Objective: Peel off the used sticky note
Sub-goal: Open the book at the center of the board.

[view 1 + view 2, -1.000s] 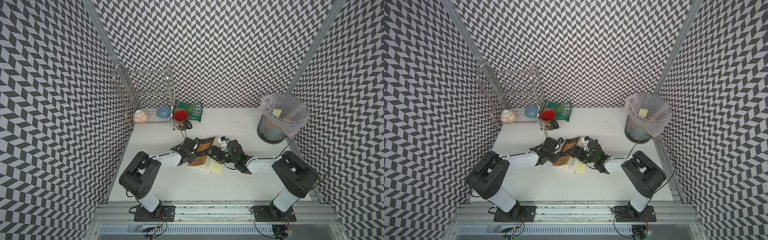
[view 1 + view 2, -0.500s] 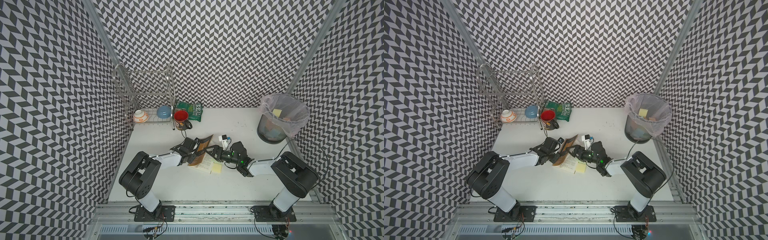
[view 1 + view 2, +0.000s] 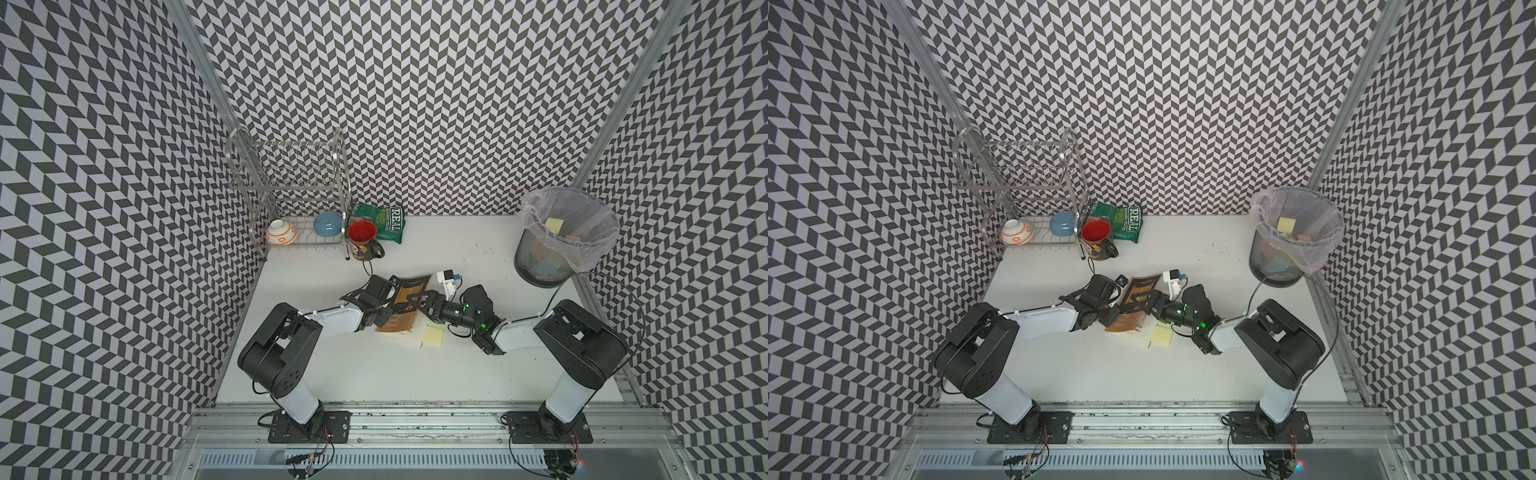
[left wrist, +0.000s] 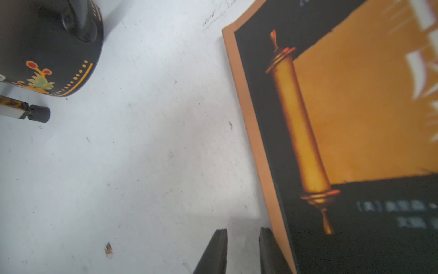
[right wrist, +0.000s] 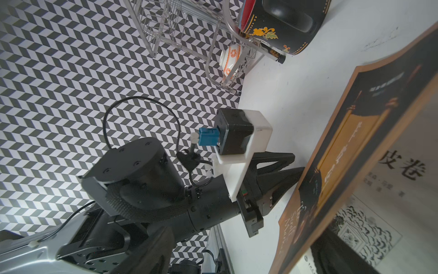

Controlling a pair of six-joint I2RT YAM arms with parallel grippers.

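Our left gripper point(image 4: 243, 231), jaws narrowly parted on nothing we can see, sits at the left edge of the paperback point(image 3: 397, 323) and should brace it. The yellow sticky note point(image 3: 433, 335) pokes out at the paperback's near right corner. So our right gripper point(image 3: 414, 302), spread wide by the raised cover point(image 3: 411, 286), should pinch the note's free edge and peel low, slowly.

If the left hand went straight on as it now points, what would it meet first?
Most likely the book cover, whose edge slants across the path of the left hand just ahead; depth is hard to judge.
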